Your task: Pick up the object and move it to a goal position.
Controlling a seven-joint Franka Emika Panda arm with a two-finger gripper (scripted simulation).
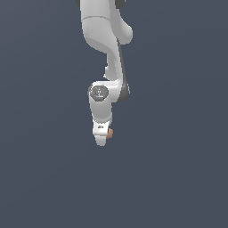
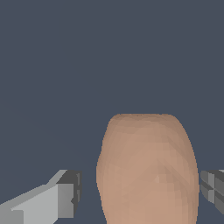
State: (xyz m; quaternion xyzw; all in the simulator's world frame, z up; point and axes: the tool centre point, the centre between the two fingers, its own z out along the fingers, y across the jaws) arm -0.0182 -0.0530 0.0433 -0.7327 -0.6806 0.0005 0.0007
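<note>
The object [image 2: 146, 170] is a smooth orange-brown lump that fills much of the wrist view and stands between my two fingers. My gripper [image 2: 140, 194] is open around it. One finger [image 2: 65, 199] keeps a narrow gap from the object's side, while the other finger [image 2: 213, 188] sits almost against it. In the exterior view the white gripper [image 1: 102, 139] points down, and only a small orange part of the object [image 1: 110, 132] peeks out beside it on the exterior view's right. The fingertips are hidden there.
A plain dark grey-blue surface [image 1: 178, 178] lies all around. The white arm [image 1: 104, 40] rises straight above the gripper in the exterior view.
</note>
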